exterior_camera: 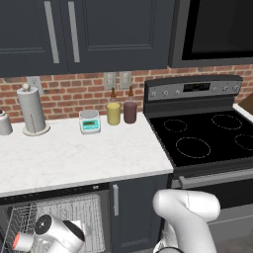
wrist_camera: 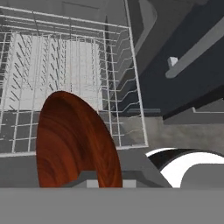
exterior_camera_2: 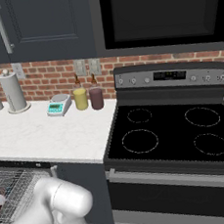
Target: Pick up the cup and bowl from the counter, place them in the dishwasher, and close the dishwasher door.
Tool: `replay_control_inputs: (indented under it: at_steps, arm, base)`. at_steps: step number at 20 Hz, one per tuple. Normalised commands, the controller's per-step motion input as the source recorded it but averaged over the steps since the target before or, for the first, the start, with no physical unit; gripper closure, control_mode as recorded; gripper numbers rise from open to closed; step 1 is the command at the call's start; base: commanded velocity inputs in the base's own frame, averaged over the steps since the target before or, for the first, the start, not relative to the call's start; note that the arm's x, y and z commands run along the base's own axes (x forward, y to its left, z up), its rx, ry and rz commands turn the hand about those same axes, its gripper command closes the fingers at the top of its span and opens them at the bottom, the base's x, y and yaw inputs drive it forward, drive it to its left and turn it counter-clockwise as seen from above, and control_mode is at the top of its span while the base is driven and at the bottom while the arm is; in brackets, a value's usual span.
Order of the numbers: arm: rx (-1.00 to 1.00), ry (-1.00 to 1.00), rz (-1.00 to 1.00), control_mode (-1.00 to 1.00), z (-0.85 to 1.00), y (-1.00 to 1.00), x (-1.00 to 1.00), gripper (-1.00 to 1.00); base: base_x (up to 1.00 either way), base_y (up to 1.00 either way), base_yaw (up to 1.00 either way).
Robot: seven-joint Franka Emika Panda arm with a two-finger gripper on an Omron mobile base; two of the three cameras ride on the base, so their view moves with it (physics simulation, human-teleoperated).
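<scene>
The dark reddish-brown bowl (wrist_camera: 74,140) stands on edge close in front of the hand camera, and my gripper (wrist_camera: 92,182) is shut on its lower rim. It hangs over the front of the light wire rack (wrist_camera: 65,65) of the open dishwasher (exterior_camera: 64,210), whose rack also shows at the left (exterior_camera_2: 14,186). A small white and red thing (exterior_camera: 22,241) sits at the arm's end over the rack; I cannot tell whether it is the cup. No cup or bowl stands on the white counter (exterior_camera: 74,153). The dishwasher door is open under the rack.
A paper towel roll (exterior_camera: 31,111), a small scale (exterior_camera: 90,122), a yellow jar (exterior_camera: 113,113) and a maroon jar (exterior_camera: 130,111) line the back wall. The black stove top (exterior_camera: 207,138) lies to the right. A narrow cabinet door with a bar handle (wrist_camera: 192,52) borders the rack.
</scene>
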Motion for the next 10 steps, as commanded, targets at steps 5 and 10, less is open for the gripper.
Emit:
replay_control_inputs:
  at_steps: [5,10]
  arm:
    - [-0.02,0.17,0.05,-1.0,-0.27,-0.06,0.04,1.0]
    - [0.0,0.03,0.06,-1.0,-0.07,0.0,0.02,1.0]
  base:
    - [0.0,0.0,0.0]
    - [0.0,0.0,0.0]
